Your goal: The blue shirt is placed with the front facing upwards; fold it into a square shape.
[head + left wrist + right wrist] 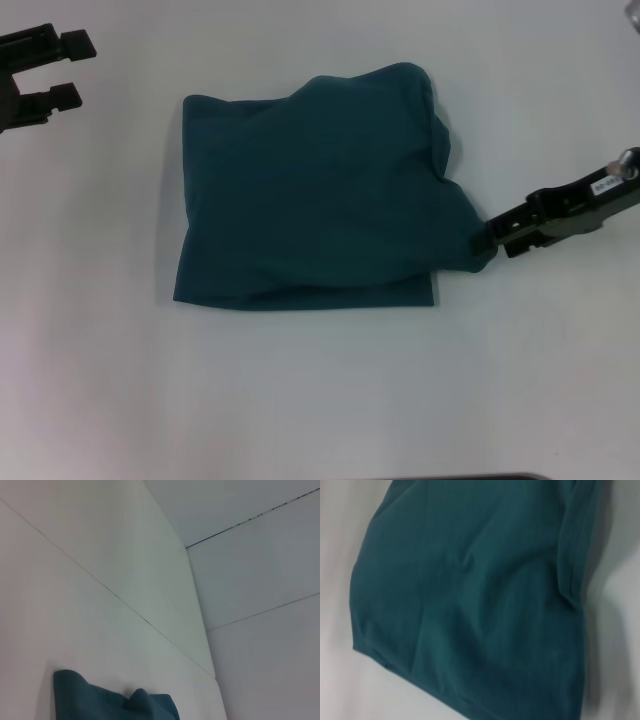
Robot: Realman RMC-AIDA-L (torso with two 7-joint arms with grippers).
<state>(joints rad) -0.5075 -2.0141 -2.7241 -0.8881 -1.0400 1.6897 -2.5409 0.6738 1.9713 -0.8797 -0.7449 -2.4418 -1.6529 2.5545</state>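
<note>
Teal shirt [320,190] folded roughly square, right gripper [484,240] at its edge

Left gripper [70,70] sits at the 10 o'clock corner of the head view, arm parked, two black fingers [75,43] spread apart and pointing toward 3 o'clock, nothing between them. Right gripper [484,240] reaches in from the 3 o'clock edge, arm slanting down toward 8 o'clock, its tip at the edge of the blue shirt [320,190]; whether the tips pinch the cloth can't be told. Neither wrist view shows fingers.
</note>
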